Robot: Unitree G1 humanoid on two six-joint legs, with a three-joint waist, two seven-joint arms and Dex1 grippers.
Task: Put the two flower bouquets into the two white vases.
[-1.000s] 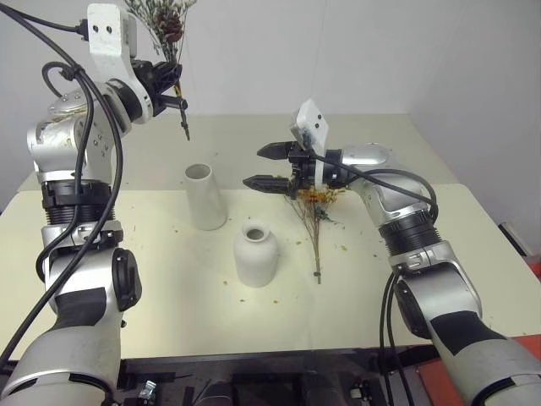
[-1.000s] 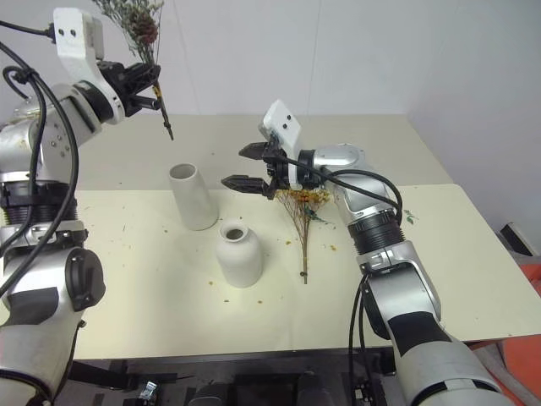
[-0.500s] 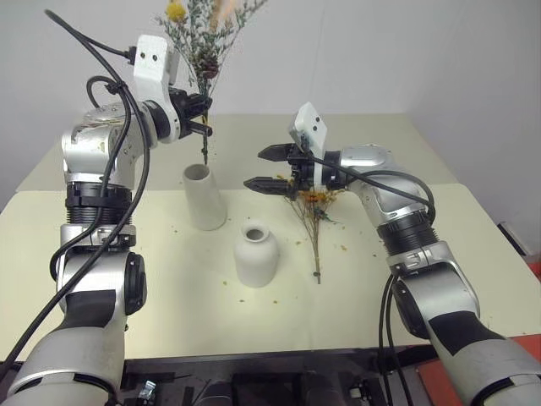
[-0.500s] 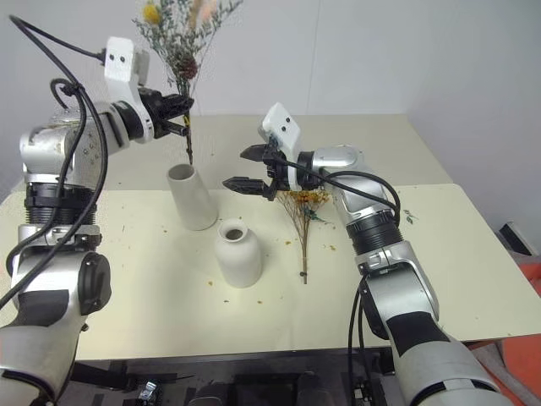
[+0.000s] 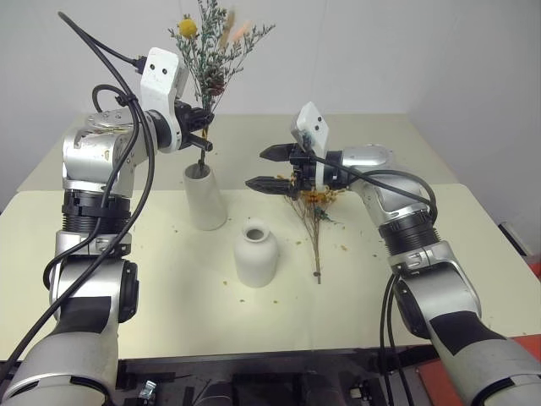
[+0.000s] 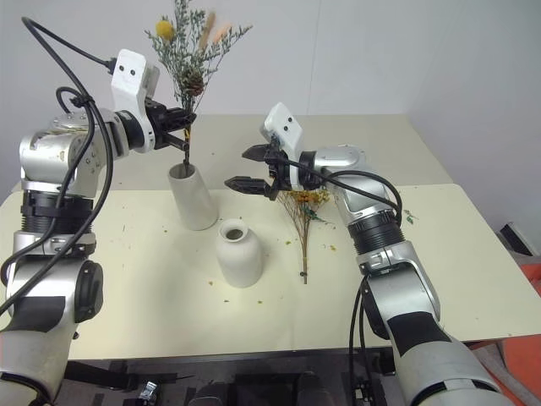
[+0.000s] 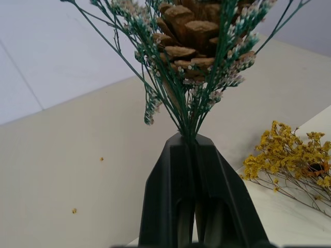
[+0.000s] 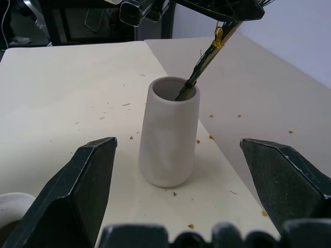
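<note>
Cream worktop [image 5: 169, 279] against a plain pale wall, flecked with dried petal crumbs. My left hand [image 5: 203, 134] is clamped on the stems of the grey-green bouquet [image 5: 213, 59], the one with the pinecone and yellow bloom, and the stem ends are already inside the mouth of the tall vase [image 5: 205, 197]. My right hand [image 5: 268, 167] hangs with its fingers spread wide and nothing between them, above the worktop beside that vase. The yellow bouquet [image 5: 314, 216] lies flat on the worktop under my right forearm, just beside the squat vase [image 5: 256, 254], which holds nothing.

My worry is the lean: the stems enter the tall vase at a slant, so if I let go now the top-heavy bunch may flop against the rim and tip the narrow vase, or spring out. Pushing down harder could snap the brittle stems.
</note>
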